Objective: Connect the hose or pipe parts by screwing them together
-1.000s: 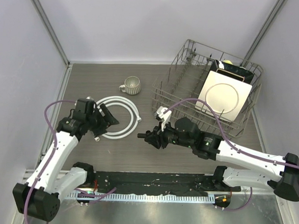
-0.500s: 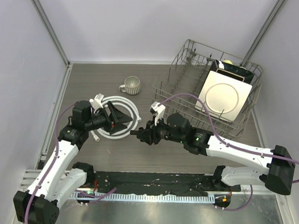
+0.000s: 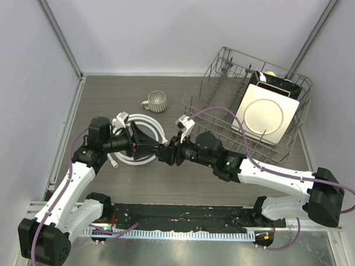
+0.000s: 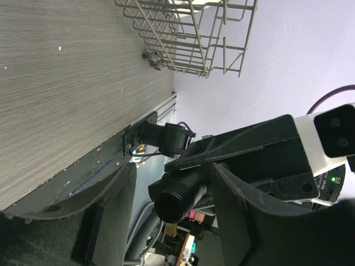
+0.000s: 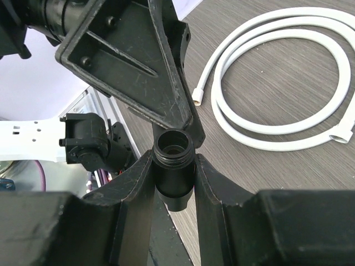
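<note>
Left claw [image 3: 158, 146] gapes wide, tips meeting the clamped right claw [image 3: 164, 156].

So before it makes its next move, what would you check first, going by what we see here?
1. Black fitting clamped in the right gripper: ok.
2. Fitting's threaded end bare and facing the left gripper: ok.
3. Left gripper open, one finger on each side of the fitting: ok.
4. Left gripper touching the fitting: cannot tell.
5. White hose picked up for joining: not ok; it lies coiled on the table, held by neither gripper.
6. Mug away from both grippers: ok.
</note>
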